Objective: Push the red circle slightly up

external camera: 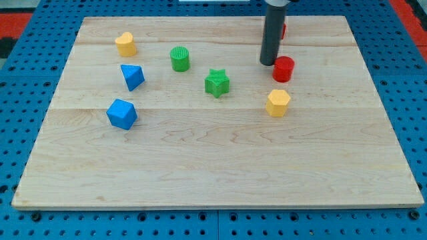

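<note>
Two red blocks, the red circle point(283, 69) and a hidden one point(283, 30), plus two yellow, two green, two blue. My tip point(268, 63), jawless, touches the circle's far-left edge; wood lies bare near the board's point(213, 167) front edge.

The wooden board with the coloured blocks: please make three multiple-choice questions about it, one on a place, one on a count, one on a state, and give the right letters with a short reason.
1. Where is my tip relative to the red circle?
A. just at its left, toward the view's top
B. far below it
C. at the board's left edge

2. How many green blocks lie on the board?
A. one
B. two
C. four

3. What partly hides the second red block near the view's top?
A. the rod
B. the yellow hexagon
C. nothing, it shows whole

Answers:
1 A: the rod's end sits close beside the red circle's upper left; contact cannot be told.
2 B: only the green cylinder and the green star are green.
3 A: the rod covers most of it.
</note>
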You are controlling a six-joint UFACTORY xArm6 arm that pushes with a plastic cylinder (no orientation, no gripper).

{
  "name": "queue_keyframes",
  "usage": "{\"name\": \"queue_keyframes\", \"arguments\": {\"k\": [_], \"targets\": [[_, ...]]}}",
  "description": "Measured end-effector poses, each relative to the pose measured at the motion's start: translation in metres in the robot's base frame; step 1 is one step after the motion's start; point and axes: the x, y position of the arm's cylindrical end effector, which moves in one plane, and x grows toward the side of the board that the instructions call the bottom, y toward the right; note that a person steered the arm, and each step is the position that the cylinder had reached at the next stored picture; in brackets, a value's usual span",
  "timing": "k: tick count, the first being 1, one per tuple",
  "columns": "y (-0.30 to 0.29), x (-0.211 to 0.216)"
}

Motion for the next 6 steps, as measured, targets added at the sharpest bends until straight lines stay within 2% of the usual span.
{"name": "queue_keyframes", "arguments": {"k": [1, 2, 3, 4, 6], "targets": [[-0.007, -0.009], [0.066, -0.032], [0.12, 0.024], [0.096, 0.074], [0.06, 0.057]]}}
